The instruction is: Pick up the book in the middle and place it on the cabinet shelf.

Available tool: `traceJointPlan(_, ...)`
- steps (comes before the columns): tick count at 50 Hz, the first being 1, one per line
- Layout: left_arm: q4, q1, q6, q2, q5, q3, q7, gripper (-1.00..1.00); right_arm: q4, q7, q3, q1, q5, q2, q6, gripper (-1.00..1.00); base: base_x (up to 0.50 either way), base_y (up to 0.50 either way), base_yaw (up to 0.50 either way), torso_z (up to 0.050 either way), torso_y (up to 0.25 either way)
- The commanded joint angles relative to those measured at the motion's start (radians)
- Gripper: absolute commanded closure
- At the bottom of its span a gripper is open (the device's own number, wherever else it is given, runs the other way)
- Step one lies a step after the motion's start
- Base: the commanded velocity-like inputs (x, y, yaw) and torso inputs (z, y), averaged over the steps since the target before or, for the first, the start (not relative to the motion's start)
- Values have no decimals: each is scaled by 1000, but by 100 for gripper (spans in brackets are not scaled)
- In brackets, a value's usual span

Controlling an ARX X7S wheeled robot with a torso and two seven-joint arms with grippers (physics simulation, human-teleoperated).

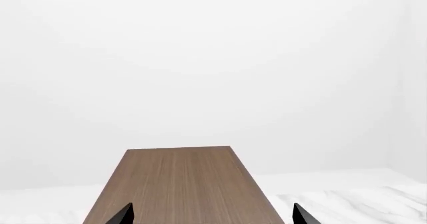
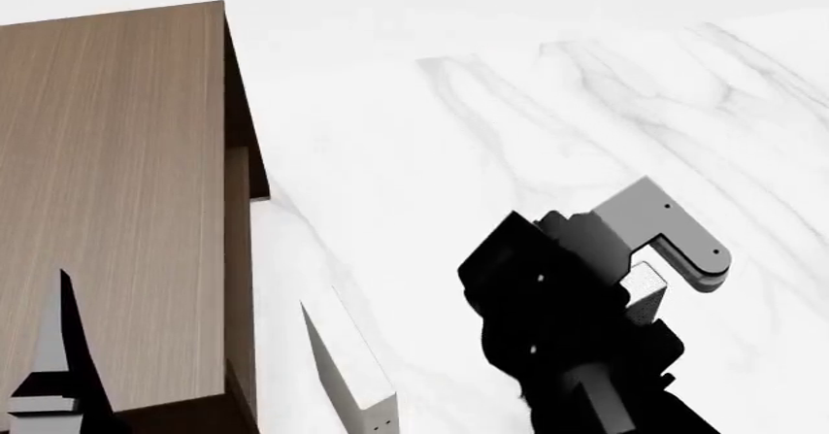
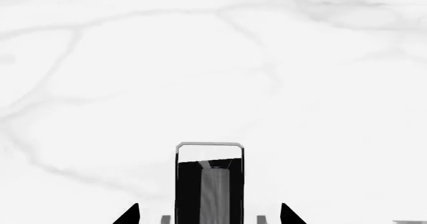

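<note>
Charcoal book (image 3: pixel 209 184) between the wide right claw (image 3: pixel 209 215); left claw (image 1: pixel 212 215) wide above cabinet (image 1: pixel 181 184).

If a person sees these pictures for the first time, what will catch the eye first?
The tall brown cabinet shelf fills the left of the head view, its flat top bare. At lower centre-right the black right arm dominates, over the white marble floor. In the right wrist view, the dark book stands between the fingertips of the right hand.
</note>
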Motion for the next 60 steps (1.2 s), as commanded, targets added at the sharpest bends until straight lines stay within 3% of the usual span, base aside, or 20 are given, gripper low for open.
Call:
traceJointPlan(1,6,-2,-2,-8,-7,5,-10,-100,0,-58,24,-20,40,-2,-35,100,0,0,0,0,0)
traceJointPlan(14,3,-7,-1,-17,-15,9,-20,-100,-49,-43,9,-38,35,20,-74,100,0,0,0,0,0)
traceJointPlan(20,-5,-5,9,-19,-14,13,-22,-100,-269,-54,-6,-53,-2,104,-100,100,2,0,0,0,-3)
traceJointPlan(21,-4,-6,8,-20,-14,14,-23,-100,-335,-64,3,-72,-35,120,-197,100,0,0,0,0,0)
traceJointPlan(25,-8,-8,11,-21,-14,17,-24,-100,-511,10,-4,-58,-91,177,-267,100,0,0,0,0,0)
traceJointPlan(30,-6,-9,10,-24,-18,17,-28,-100,-667,65,-14,-5,-143,213,-289,100,0,0,0,0,0)
traceJointPlan(32,-11,-8,16,-26,-19,16,-26,-100,-743,28,6,-1,-204,217,-395,100,0,0,0,0,0)
traceJointPlan(38,2,-10,5,-32,-25,16,-36,-100,-871,62,11,41,-301,226,-485,100,0,0,0,0,0)
traceJointPlan(42,3,-10,8,-34,-27,16,-39,-100,-902,-123,90,42,-292,176,-617,100,0,0,0,0,0)
traceJointPlan(48,-1,-15,7,-36,-24,26,-43,-100,-991,-344,179,26,-176,144,-653,100,0,0,0,0,0)
traceJointPlan(53,-10,-12,17,-37,-21,32,-42,-100,-1069,-486,188,36,-42,157,-519,100,0,0,0,0,0)
traceJointPlan(60,-14,-11,23,-41,-20,36,-44,-100,-1150,-554,198,59,79,175,-394,100,0,0,0,0,3)
